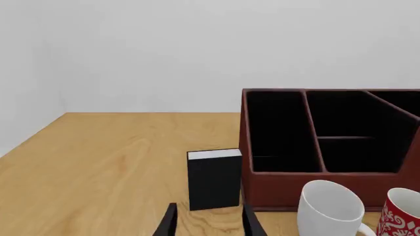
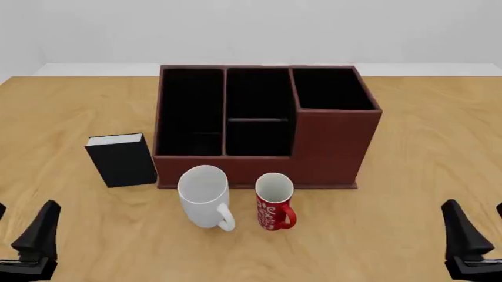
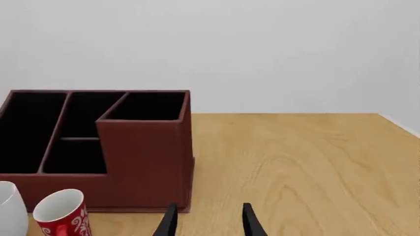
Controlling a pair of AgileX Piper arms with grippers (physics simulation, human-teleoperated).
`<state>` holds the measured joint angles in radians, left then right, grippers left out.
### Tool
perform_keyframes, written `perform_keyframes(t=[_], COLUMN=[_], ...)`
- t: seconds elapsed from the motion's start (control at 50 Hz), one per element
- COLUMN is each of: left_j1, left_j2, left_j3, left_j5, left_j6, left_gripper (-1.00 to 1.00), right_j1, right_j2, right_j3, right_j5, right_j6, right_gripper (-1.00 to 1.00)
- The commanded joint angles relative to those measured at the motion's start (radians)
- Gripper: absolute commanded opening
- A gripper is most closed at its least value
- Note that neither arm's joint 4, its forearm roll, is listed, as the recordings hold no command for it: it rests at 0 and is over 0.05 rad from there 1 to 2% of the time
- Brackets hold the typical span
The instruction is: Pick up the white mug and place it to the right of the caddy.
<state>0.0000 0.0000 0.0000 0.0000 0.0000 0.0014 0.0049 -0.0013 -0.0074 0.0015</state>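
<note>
The white mug point(image 2: 204, 197) stands upright just in front of the caddy point(image 2: 330, 147), with its handle toward the table's near edge. It also shows in the left wrist view point(image 1: 328, 209) and at the edge of the right wrist view point(image 3: 8, 211). The caddy point(image 1: 276, 189) point(image 3: 144, 157) is a big red-brown box with black-lined compartments. My left gripper point(image 2: 20, 232) point(image 1: 210, 221) is open and holds nothing, low at the near left, well apart from the mug. At the near right, my right gripper point(image 2: 480, 232) point(image 3: 208, 221) is open too, with nothing between its fingers.
A red patterned mug point(image 2: 274, 202) point(image 1: 400, 216) point(image 3: 62, 214) stands right beside the white mug, on its right. A small black book-like box point(image 2: 121, 160) point(image 1: 214, 179) stands left of the caddy. Bare wooden table point(image 2: 431, 147) lies to the caddy's right.
</note>
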Motion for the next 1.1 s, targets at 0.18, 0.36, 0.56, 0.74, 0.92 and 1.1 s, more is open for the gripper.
perform_keyframes(t=[0.18, 0.36, 0.56, 0.74, 0.92, 1.1], left_j1=[0.000, 0.000, 0.000, 0.000, 0.000, 0.000], left_j2=[0.000, 0.000, 0.000, 0.000, 0.000, 0.000], left_j3=[0.000, 0.000, 0.000, 0.000, 0.000, 0.000], left_j5=[0.000, 0.000, 0.000, 0.000, 0.000, 0.000], left_j6=[0.000, 0.000, 0.000, 0.000, 0.000, 0.000], left_gripper=[1.00, 1.00, 1.00, 1.00, 1.00, 1.00], right_j1=[-0.010, 0.004, 0.022, 0.049, 0.085, 0.114], right_j2=[0.045, 0.010, 0.002, -0.001, -0.002, -0.001], right_j3=[0.001, 0.001, 0.001, -0.033, -0.154, -0.262], right_j5=[-0.052, -0.020, -0.026, -0.027, 0.065, 0.151], right_j6=[0.006, 0.022, 0.030, 0.008, -0.018, -0.050], right_gripper=[1.00, 1.00, 1.00, 1.00, 1.00, 1.00])
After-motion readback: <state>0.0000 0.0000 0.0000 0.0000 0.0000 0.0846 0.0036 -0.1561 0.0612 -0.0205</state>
